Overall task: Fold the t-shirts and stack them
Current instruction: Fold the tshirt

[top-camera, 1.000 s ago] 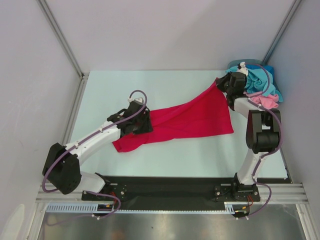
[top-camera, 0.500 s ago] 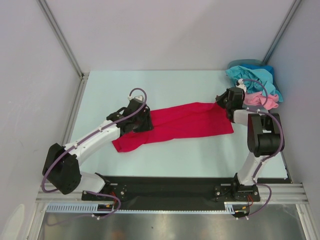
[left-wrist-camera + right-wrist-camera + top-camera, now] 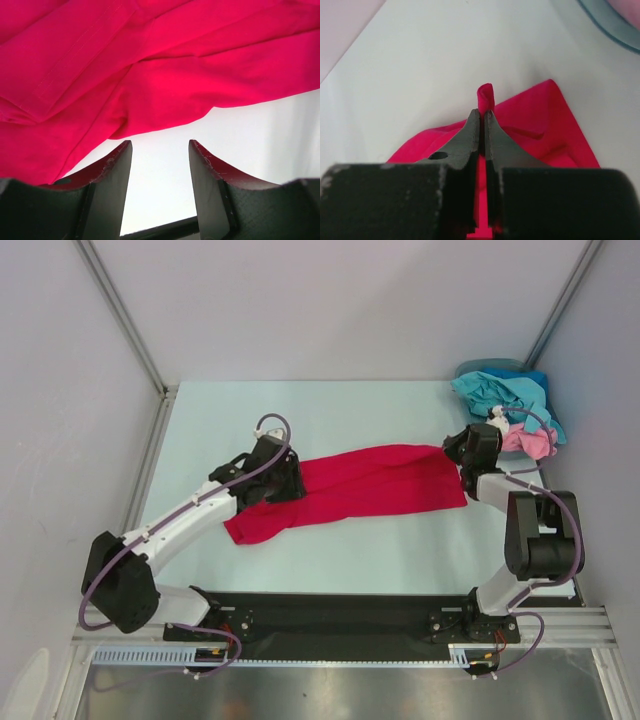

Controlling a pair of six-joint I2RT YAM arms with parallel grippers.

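Crimson red soft cloth t-shirt (image 3: 370,485), creased, lies as a long band across the middle of the pale surface (image 3: 330,410). Right jaws are clamped on a rolled fold at its right corner. Left jaws stand apart, empty, over its left end. A blue-grey plastic basket (image 3: 490,366) in the far right corner is heaped with a crumpled teal-blue t-shirt (image 3: 500,395) and a light pink t-shirt (image 3: 530,442).

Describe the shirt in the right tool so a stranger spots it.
Start at the pale table between the arms. The red t-shirt lies spread across its middle, its right end pinched in the right tool. It alone is crimson and laid out; the teal shirt and pink shirt sit bunched far right.
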